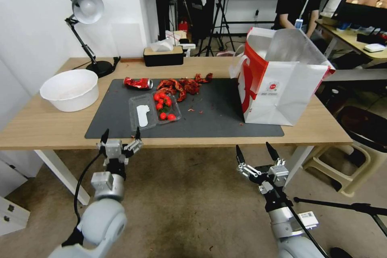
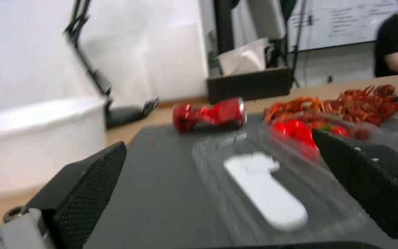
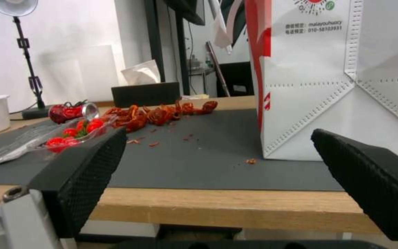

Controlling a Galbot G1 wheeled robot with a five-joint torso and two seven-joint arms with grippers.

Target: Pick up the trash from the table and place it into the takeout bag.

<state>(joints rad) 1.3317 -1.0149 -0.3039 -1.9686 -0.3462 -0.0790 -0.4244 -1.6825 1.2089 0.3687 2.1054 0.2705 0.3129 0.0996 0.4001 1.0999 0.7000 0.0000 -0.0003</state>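
Crushed red aluminium can (image 1: pixel 138 83) near the surface's far edge: light, stiff, slippery; grip across its dented middle. Left tool (image 1: pixel 121 136) and right tool (image 1: pixel 257 152) both gape wide.

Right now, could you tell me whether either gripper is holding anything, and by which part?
Nothing is held: the left gripper and right gripper are both open, short of the table.

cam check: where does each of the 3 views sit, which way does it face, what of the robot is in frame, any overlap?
Head: high, looking forward and down at the light-wood table; open left gripper at its near edge, open right gripper before it.
Left wrist: low over the dark grey mat, facing the crushed red can; own fingers.
Right wrist: above table height, facing the white-and-red paper takeout bag; own fingers.
Shared: can, mat.
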